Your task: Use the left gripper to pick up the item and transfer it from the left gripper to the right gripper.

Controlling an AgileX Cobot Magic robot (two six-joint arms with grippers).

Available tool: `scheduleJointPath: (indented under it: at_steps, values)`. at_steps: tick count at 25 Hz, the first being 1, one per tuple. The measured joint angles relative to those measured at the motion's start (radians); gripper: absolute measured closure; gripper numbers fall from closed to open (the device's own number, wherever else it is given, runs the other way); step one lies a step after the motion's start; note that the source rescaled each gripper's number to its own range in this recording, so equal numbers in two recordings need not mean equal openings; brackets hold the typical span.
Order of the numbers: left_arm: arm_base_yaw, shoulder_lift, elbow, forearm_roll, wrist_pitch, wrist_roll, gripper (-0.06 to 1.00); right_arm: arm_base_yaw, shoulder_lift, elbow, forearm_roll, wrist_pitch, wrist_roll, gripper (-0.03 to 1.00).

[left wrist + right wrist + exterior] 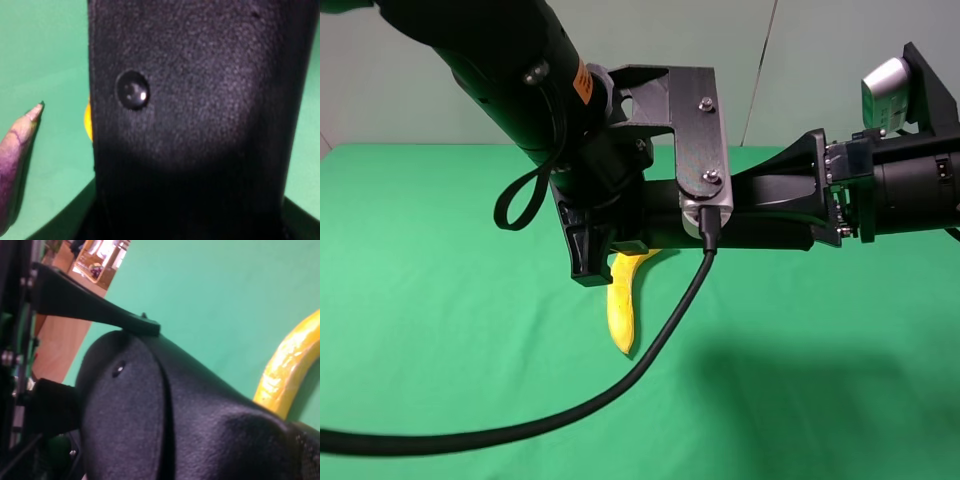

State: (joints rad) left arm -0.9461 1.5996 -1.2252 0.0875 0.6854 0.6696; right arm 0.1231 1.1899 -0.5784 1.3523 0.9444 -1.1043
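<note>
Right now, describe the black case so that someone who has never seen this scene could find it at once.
Above the green table, the left arm and right arm meet in mid-air. The case is the long bar bridging them, level, with the banana lying below. Unlike the arms' hard shiny parts, it is matte, rounded on top, with one small stud.

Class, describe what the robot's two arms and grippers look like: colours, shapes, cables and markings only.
The left gripper has black jaws on a thick black arm with an orange mark, a black-and-silver metal bracket and a thick black cable. The right gripper has long tapering black fingers on a black cylindrical arm, with a small white-grey box on top.
</note>
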Motion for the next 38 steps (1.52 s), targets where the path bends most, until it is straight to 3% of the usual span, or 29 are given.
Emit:
scheduleJointPath:
  at_steps: [4,13,32,33,34,35,37,38]
  values:
    - [0.0,0.0,0.0,0.0,-0.005,0.002,0.92,0.0,0.0,0.0,0.001,0.003,0.0,0.01]
    - [0.0,0.0,0.0,0.007,-0.007,0.006,0.93,0.0,0.0,0.0,0.008,0.009,0.0,0.52]
    - [0.0,0.0,0.0,0.018,-0.019,0.008,0.94,0.0,0.0,0.0,0.03,0.008,0.0,0.55]
    - [0.0,0.0,0.0,0.018,-0.019,0.008,0.91,0.0,0.0,0.0,0.03,0.008,0.0,0.55]
    - [0.0,0.0,0.0,0.012,-0.025,0.006,0.77,0.001,0.0,0.0,0.03,0.005,0.0,0.63]
    - [0.0,-0.001,0.0,0.003,-0.028,-0.003,0.61,0.002,0.0,0.0,0.029,0.0,0.0,0.93]
    - [0.0,-0.002,0.0,-0.003,-0.033,-0.02,0.24,0.002,0.0,0.0,0.023,-0.011,0.0,0.9]
    - [0.0,-0.002,0.0,-0.004,-0.035,-0.031,0.12,0.002,0.0,0.0,0.023,-0.016,0.0,0.9]
